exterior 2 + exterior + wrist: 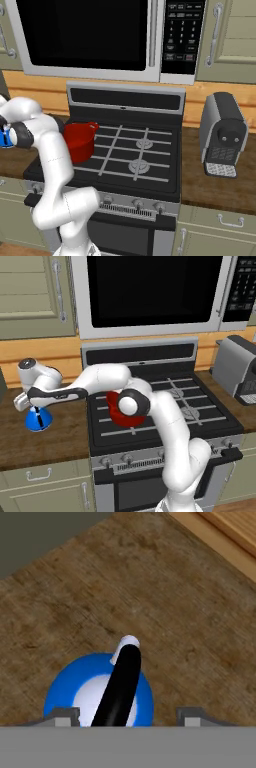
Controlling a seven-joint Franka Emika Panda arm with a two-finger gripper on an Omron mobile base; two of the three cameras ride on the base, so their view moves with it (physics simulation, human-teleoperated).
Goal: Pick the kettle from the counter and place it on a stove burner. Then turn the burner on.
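Now | kettle [97, 684] between pincer [124, 716] fingers | on counter [175, 622]

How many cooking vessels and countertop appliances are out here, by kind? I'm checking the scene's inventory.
Blue kettle, on the counter: 1
Red pot, on the stove: 1
Coffee machine: 1
Microwave above the stove: 1
Total: 4

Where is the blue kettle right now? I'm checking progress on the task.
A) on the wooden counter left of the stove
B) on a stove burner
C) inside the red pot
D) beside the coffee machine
A: the kettle sits on the brown counter left of the stove, under the gripper.
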